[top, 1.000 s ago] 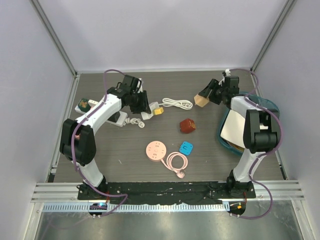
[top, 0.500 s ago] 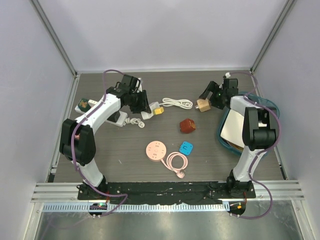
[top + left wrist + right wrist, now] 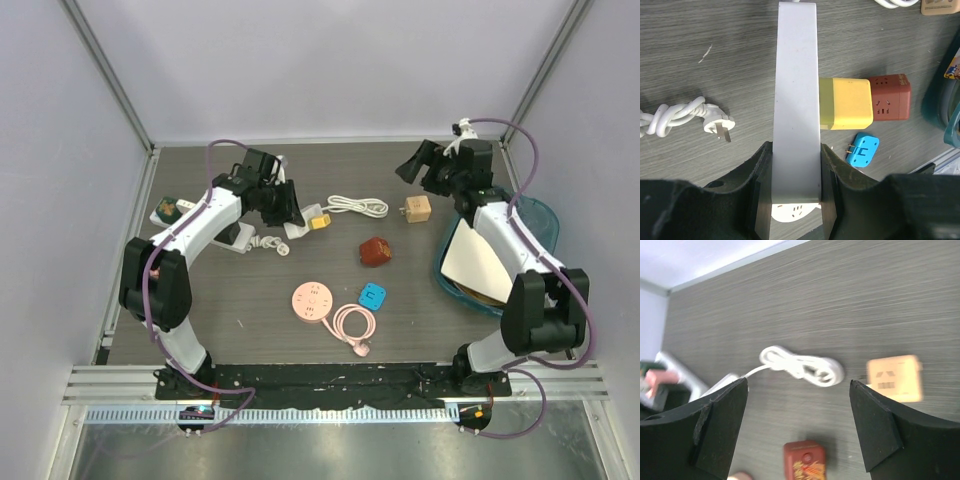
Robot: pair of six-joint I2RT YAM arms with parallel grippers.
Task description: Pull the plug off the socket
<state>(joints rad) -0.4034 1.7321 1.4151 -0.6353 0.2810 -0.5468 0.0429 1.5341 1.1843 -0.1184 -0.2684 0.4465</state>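
Left gripper (image 3: 795, 170) pinches the white socket (image 3: 796, 75), yellow plug (image 3: 847, 103) in its side. Right gripper (image 3: 797, 390) hangs open. A tug could slip the socket free.

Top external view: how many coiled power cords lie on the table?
3: a white cord at the far middle, a second white cord to its left, and a pink cord near the front. Others may be hidden from this view.

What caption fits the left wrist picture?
Left gripper clamps a white socket strip, a yellow plug sticking from its side.
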